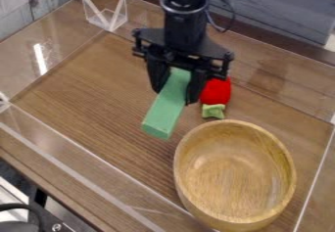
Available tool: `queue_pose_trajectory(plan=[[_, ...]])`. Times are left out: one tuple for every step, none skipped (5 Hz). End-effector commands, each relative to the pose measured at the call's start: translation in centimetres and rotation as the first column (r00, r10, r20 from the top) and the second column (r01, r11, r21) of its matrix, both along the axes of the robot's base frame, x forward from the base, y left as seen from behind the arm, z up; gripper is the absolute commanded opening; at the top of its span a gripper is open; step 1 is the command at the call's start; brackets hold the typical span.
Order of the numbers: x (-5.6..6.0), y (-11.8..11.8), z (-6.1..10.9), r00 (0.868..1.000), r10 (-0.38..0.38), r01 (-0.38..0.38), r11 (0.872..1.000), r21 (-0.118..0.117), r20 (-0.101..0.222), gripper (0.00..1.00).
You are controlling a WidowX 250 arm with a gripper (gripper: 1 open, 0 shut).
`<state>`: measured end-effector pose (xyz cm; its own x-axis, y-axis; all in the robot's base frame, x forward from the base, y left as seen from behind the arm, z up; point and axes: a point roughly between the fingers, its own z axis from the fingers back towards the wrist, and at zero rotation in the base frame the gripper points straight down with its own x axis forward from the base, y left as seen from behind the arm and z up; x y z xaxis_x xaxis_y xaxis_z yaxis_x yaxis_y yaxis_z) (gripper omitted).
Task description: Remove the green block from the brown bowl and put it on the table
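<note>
Bowl (236, 174) sits nearest, at the lower right of the table (78, 89), its wooden inside bare. Just beyond its rim the green block (167, 110) hangs tilted, its low end down near the tabletop and pointing toward the front left, its upper end pinched between the black fingers of the gripper (181, 72), which is clamped on it and points downward. Right beside the block, a red toy (215, 93) with green leaves stands on the table. Clear walls (105, 13) edge the far side.
</note>
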<state>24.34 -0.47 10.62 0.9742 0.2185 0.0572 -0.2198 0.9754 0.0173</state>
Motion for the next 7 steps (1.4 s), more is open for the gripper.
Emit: queue_pose_trajectory(plan=[[-0.3,0.7,0.8,0.999,-0.007,0.007,1.000,0.001,0.050,0.00],[-0.3,1.5,1.3,0.998,0.047,-0.047,0.999,0.002,0.050,0.00],[0.4,2.7,1.0,0.997,0.060,-0.059,0.998,-0.005,0.050,0.00],[1.3,3.7,0.3,0.997,0.060,-0.060,0.998,-0.014,0.049,0.00],[0.9,4.7,-0.1,0.999,-0.024,0.025,0.999,-0.024,0.044,0.00],[0.7,5.4,-0.8,0.993,-0.110,0.111,0.993,-0.033,0.038,0.00],[2.0,5.1,-1.4,0.993,-0.116,0.117,0.992,-0.042,0.039,0.00]])
